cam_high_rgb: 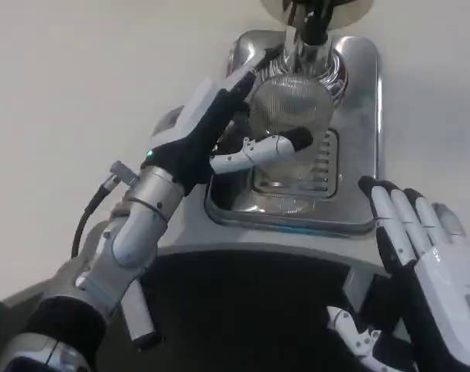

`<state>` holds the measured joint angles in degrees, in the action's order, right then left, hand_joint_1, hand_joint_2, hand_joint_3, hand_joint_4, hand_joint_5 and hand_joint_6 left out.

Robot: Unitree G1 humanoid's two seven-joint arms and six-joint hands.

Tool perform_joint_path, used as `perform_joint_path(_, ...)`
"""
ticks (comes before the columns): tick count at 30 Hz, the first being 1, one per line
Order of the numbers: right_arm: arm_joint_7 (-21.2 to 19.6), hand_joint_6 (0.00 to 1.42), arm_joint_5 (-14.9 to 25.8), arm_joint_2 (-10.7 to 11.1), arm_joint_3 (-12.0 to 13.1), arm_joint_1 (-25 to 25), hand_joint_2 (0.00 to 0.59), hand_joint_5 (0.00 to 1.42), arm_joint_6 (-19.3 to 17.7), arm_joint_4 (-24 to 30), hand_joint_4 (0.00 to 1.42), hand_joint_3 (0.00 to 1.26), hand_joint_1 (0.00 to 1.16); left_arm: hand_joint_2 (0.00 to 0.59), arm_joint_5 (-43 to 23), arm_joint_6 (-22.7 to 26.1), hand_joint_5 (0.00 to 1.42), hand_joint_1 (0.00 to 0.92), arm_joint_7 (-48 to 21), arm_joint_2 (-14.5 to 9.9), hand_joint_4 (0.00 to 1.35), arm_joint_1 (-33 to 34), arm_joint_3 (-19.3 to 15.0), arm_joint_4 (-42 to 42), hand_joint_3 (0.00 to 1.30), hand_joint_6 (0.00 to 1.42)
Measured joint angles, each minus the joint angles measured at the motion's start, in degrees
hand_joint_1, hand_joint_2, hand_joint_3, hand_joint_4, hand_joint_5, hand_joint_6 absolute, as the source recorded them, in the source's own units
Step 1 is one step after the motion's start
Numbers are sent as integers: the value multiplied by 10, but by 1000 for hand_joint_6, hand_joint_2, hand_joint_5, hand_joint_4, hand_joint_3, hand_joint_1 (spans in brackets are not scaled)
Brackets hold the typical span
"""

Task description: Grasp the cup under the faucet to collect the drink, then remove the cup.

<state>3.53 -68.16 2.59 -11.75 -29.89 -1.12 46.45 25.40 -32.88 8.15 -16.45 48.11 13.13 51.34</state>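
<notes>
The left robot hand [212, 136] is open around the clear cup [285, 128] under the faucet [306, 35]; the right robot hand [421, 248] waits open. A loose hold could tilt the cup, spilling drink onto the drip tray [359, 209].

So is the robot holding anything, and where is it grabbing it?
The left hand is open around the clear cup, not holding it. The right hand holds nothing.
</notes>
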Motion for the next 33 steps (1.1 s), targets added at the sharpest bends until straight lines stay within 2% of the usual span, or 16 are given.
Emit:
perform_joint_path(6,0,0,0,0,0,0,459,0,0,0,0,0,474,0,-8,0,255,2,-5,-5,0,-4,-7,-16,0,223)
perform_joint_path(12,0,0,1,0,0,1,471,0,0,-1,0,0,427,0,-53,4,231,0,-17,-30,0,-46,-50,-76,0,204)
perform_joint_path(17,0,0,1,0,-1,1,469,0,1,-2,0,0,414,0,-102,39,128,0,-35,-38,0,-97,-95,-149,0,144)
perform_joint_path(21,0,0,2,0,-3,1,472,0,1,-3,0,0,382,49,-157,79,58,0,-73,-39,0,-133,-127,-250,0,31)
perform_joint_path(25,0,0,2,0,-7,1,471,0,1,-3,0,0,376,94,-217,112,26,0,-120,-32,0,-153,-143,-318,0,0)
perform_joint_path(33,-1,0,2,1,-10,-2,479,0,1,-3,0,0,317,118,-329,171,3,0,-193,-22,0,-174,-173,-418,0,0)
